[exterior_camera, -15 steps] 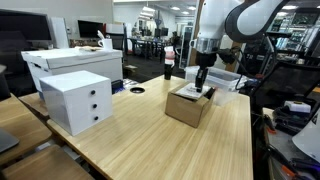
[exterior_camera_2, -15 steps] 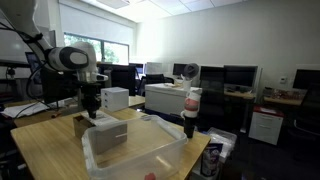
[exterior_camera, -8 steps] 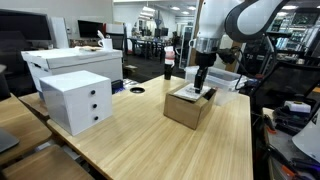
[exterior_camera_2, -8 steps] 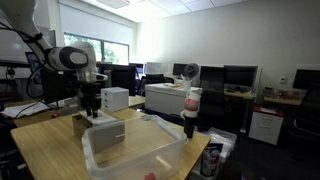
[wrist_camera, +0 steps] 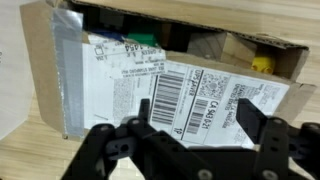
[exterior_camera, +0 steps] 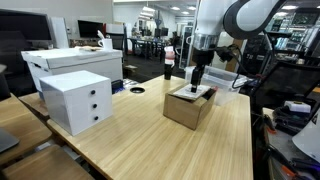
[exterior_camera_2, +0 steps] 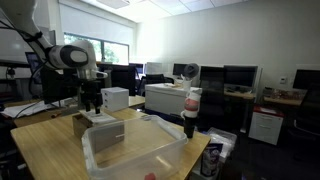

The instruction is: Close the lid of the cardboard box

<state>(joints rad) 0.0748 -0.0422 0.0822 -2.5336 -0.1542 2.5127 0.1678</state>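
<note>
The small brown cardboard box (exterior_camera: pixel 184 109) stands on the wooden table, also seen as the cardboard box (exterior_camera_2: pixel 80 125) in both exterior views. Its lid (wrist_camera: pixel 170 85), a flap with a white barcode label, lies tilted over the opening. A gap along the far edge shows green and yellow items inside. My gripper (exterior_camera: pixel 197 82) hangs just above the lid, with the gripper (wrist_camera: pixel 195 115) open in the wrist view. Its dark fingers (wrist_camera: pixel 249 108) stand wide apart over the label with nothing between them.
A white drawer unit (exterior_camera: pixel 77 100) stands on the table to one side, with a larger white box (exterior_camera: pixel 70 62) behind it. A clear plastic bin (exterior_camera_2: pixel 135 145) and a bottle (exterior_camera_2: pixel 190 112) are close to the camera. The table edge (exterior_camera: pixel 245 140) runs near the box.
The fingers have spread apart and let go of the lid. The gripper has lifted slightly above the box, and the lid now rests on the box.
</note>
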